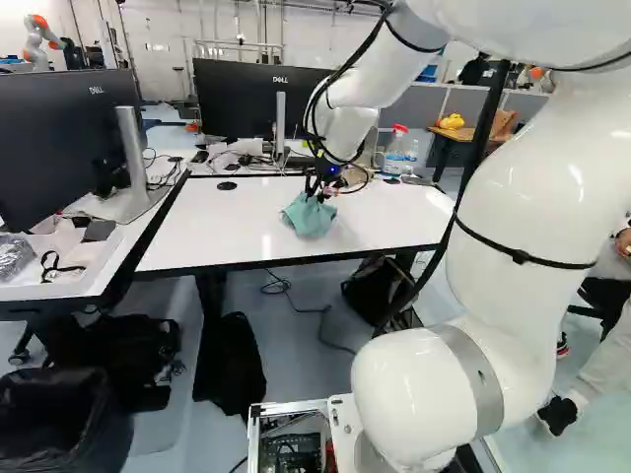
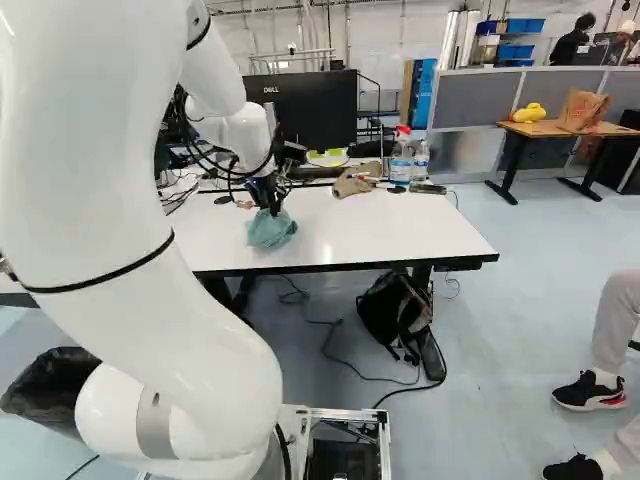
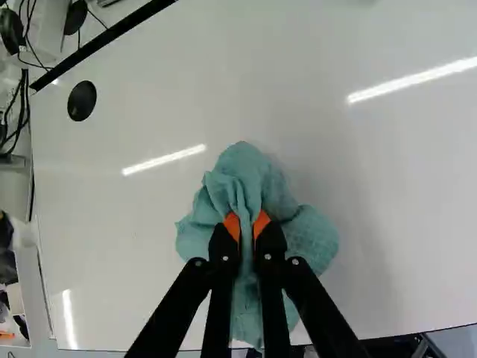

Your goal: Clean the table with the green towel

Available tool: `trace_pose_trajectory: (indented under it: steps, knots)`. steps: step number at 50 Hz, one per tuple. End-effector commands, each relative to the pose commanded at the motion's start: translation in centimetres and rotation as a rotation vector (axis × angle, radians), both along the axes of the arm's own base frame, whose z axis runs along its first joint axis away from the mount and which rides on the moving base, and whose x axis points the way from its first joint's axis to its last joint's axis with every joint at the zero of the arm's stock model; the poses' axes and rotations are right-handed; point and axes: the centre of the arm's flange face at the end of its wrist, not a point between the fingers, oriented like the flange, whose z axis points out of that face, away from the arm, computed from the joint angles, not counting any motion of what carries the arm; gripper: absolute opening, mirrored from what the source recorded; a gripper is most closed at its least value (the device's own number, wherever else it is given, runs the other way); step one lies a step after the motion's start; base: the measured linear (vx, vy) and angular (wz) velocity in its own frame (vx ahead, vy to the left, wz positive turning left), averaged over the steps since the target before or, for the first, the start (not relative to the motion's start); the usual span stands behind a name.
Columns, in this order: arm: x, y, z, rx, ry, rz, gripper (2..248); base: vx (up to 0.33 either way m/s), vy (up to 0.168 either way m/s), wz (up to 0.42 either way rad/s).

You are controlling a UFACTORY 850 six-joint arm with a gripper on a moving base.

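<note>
Green and bunched, the towel (image 3: 250, 168) shows in the wrist view with a fold pinched in the pincer (image 3: 247, 224); drag could pull so small a hold loose. In the left base view it sits near the worktop's (image 1: 197, 232) front edge, where overreaching would lose contact. In the right base view, a long rearward stroke might topple the spray bottle (image 2: 401, 162).

Robotics lab: black monitors (image 1: 54, 148), grey partitions (image 2: 475, 98), another robot (image 1: 34, 41).

Pale lettering — near monitor (image 1: 59, 148) (far monitor (image 1: 232, 103) too)
</note>
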Motion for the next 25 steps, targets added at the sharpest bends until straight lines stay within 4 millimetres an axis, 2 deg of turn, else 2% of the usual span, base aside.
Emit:
trace_pose_trajectory:
  steps: [25]
  knots:
    - [-1.5,4.5,0.0,0.000,0.001,0.096,41,0.000,0.000,0.000]
